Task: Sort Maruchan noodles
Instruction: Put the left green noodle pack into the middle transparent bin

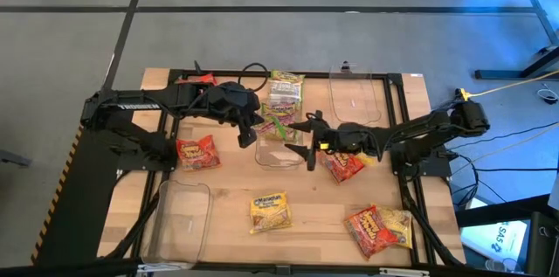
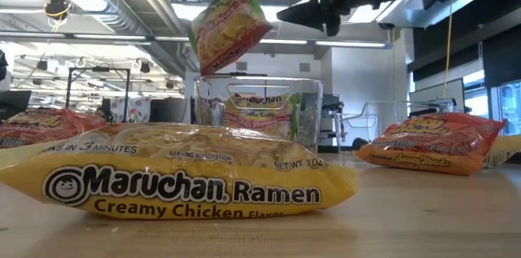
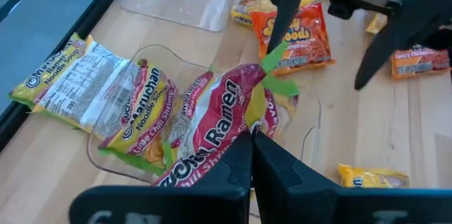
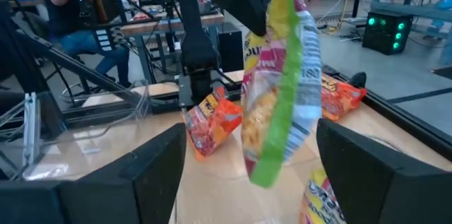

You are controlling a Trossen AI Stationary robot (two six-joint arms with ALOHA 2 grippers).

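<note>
Left hand (image 1: 248,134) is clenched on the top edge of a green-trimmed noodle packet (image 2: 229,24), and the packet dangles straight below it, over the clear middle bin (image 1: 281,150) where another green packet (image 3: 134,114) already lies. Right hand (image 1: 307,141) sits just beside the hanging packet, fingers spread wide and released, one either side of it without touching.
</note>
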